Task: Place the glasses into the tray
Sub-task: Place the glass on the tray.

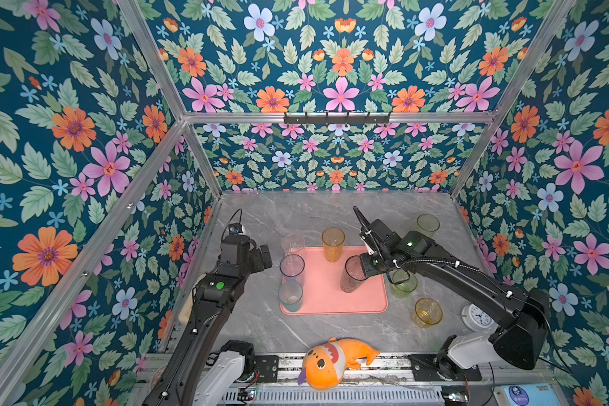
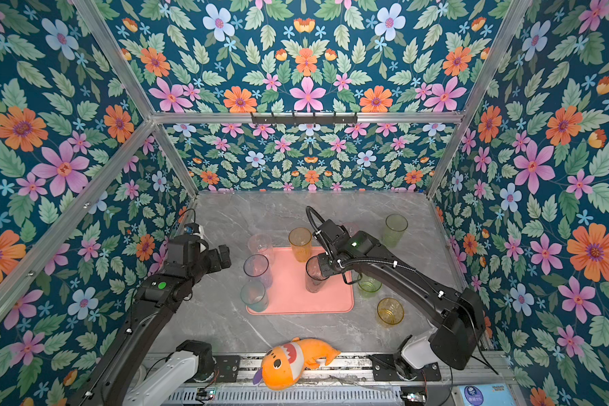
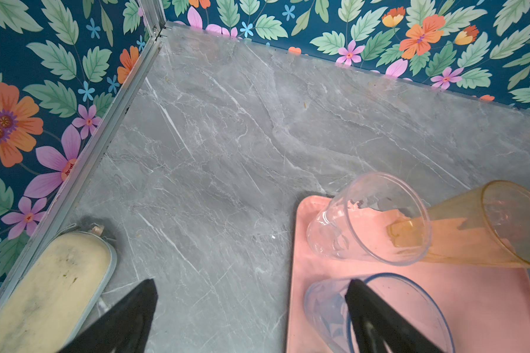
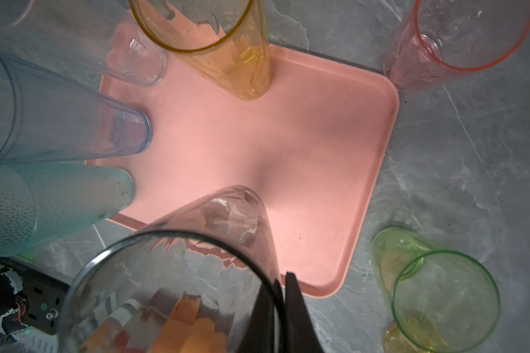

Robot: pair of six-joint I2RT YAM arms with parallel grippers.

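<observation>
- The right gripper (image 4: 283, 285) is pinching the rim of the smoke glass (image 1: 353, 276). One finger is sitting inside and one outside, clamped together on the wall.
- The smoke glass is standing upright over the tray (image 1: 331, 300), near its right edge. Whether its base is touching the tray I cannot tell.
- The left gripper (image 3: 251, 282) is hovering by the tray's left edge, with jaws spread wide and gripping nothing.
- Four more glasses are standing on the tray. The clear glass (image 1: 293, 243), blue glass (image 1: 292, 268) and teal glass (image 1: 290, 296) are lining the left edge, and the amber glass (image 1: 333, 243) is standing at the far edge.
- Four are standing off the tray, on the table (image 1: 261, 327):
  - the short green glass (image 1: 404, 283), just beside the right edge
  - the yellow glass (image 1: 427, 312), nearer the front
  - the tall green glass (image 1: 428, 225), far right
  - the pink glass (image 4: 471, 39), just past the tray's corner
</observation>
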